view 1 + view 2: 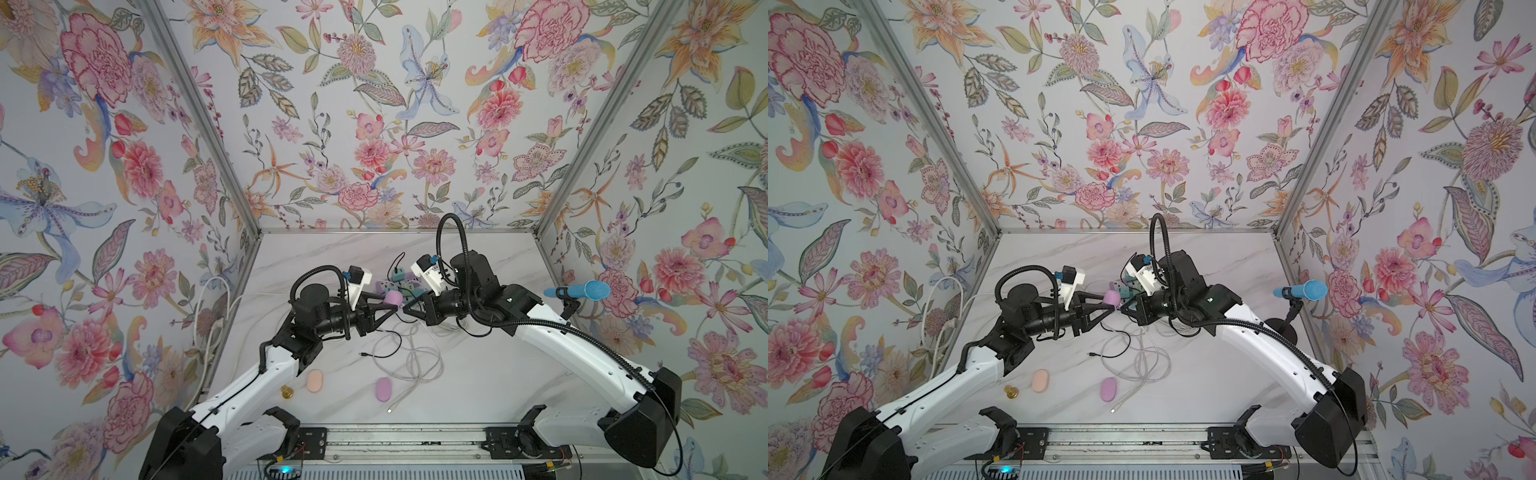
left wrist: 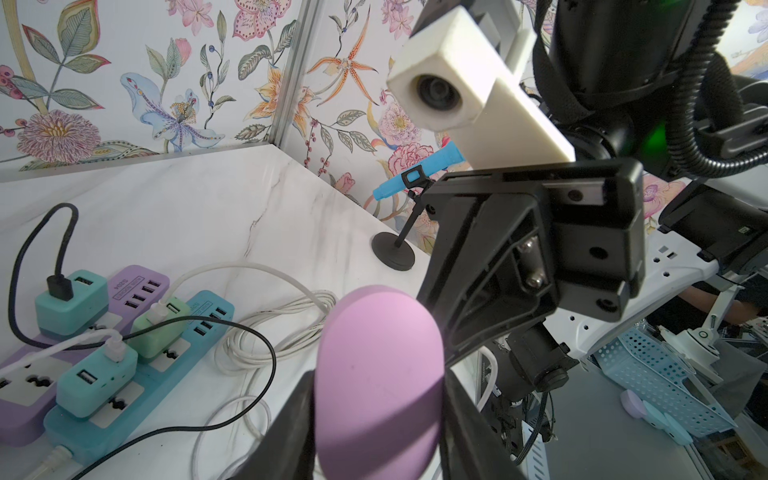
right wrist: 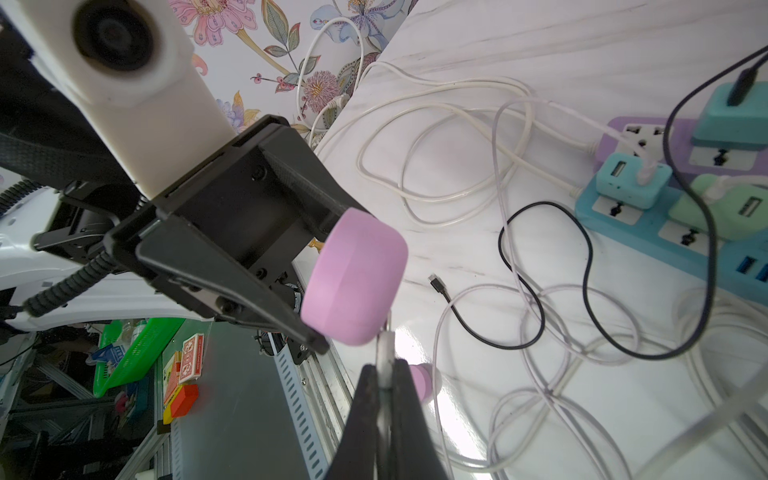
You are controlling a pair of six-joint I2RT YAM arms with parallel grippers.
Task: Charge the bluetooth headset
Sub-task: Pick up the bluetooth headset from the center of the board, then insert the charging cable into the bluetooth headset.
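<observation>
While clenched on the lilac headset case (image 1: 393,297), left tool (image 1: 391,302) held above the marble surface (image 1: 478,374) at mid-frame in a top view, right tool (image 3: 385,370) pinched tight on a silver cable plug (image 3: 385,344), tip just beside the case.

The lilac headset case (image 2: 378,374) looked matt and smooth, the marble-patterned tabletop (image 1: 478,374) glossy at the frame's lower centre; pastel power strips (image 2: 70,432) showed smooth plastic, and a connector tip (image 3: 385,353) gleamed like bare metal.
</observation>
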